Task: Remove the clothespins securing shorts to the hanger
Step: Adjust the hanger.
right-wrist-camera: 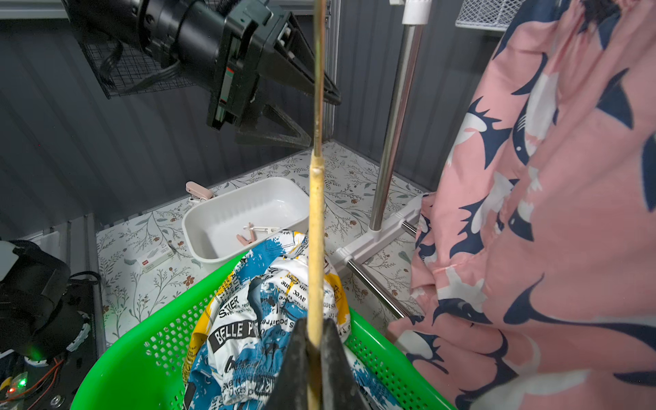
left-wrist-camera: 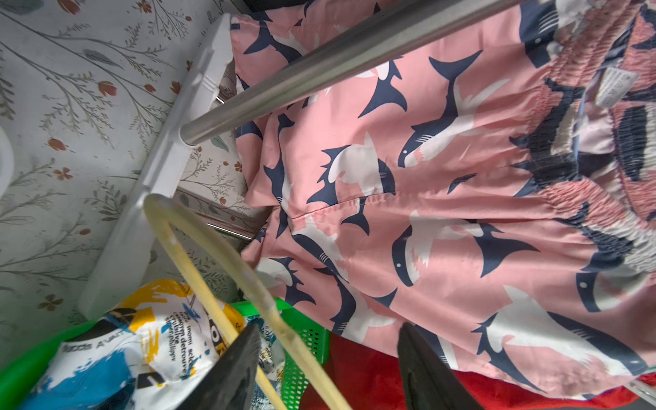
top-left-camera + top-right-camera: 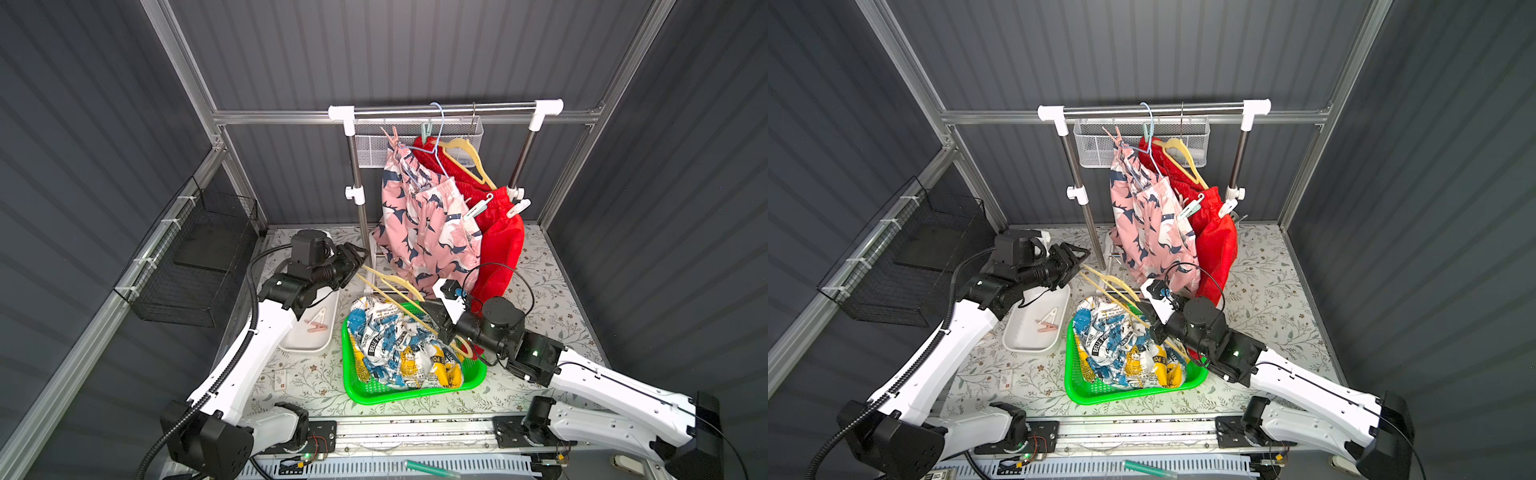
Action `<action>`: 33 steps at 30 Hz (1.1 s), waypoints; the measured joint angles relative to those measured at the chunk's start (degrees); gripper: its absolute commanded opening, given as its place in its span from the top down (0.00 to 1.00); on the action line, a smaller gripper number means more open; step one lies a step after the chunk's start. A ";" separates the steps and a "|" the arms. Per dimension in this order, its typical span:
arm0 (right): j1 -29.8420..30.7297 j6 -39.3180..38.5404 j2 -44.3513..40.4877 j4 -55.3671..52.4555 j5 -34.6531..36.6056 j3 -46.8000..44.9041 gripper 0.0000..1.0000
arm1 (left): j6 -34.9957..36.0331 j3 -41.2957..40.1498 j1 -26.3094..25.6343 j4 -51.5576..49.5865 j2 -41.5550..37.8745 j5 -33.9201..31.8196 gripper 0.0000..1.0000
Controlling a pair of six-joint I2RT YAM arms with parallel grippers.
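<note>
In both top views the pink shark-print shorts (image 3: 419, 232) and the red shorts (image 3: 500, 241) hang from the rack rail (image 3: 444, 110). They are pegged by a pink clothespin (image 3: 392, 138), a green clothespin (image 3: 424, 130), a mint clothespin (image 3: 478, 208) and a white clothespin (image 3: 518, 208). The white tray (image 3: 307, 344) holds two loose clothespins (image 3: 318, 326). The green basket (image 3: 374, 397) holds the crumpled white, yellow and blue shorts (image 3: 395, 349). The right gripper (image 3: 420, 306) is clamped on a bare yellow hanger (image 3: 395, 286) that slants over the basket toward the left gripper (image 3: 362, 262), whose jaws stand apart.

The left wrist view shows its spread fingers (image 2: 238, 369) gripping nothing, with the hanger's bend ahead of them and the steel post (image 2: 319, 71) crossing the pink shorts.

The right wrist view shows fingers (image 1: 333, 355) pinched on the hanger bar, with the tray and its two pegs beyond the basket
</note>
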 measured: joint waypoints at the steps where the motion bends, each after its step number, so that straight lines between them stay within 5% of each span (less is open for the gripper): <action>1: -0.02 0.24 0.00 0.17 -0.13 0.00 1.00 | -1.25 -0.79 0.00 1.38 -0.07 0.55 0.37; 15: -0.09 2.84 1.92 3.93 -1.25 0.00 1.00 | -16.57 -11.85 0.00 19.54 -3.65 -0.17 0.59; 33: -0.09 4.96 4.28 8.92 -1.51 -0.09 1.00 | -24.17 -17.14 0.00 27.69 -6.36 -5.44 0.77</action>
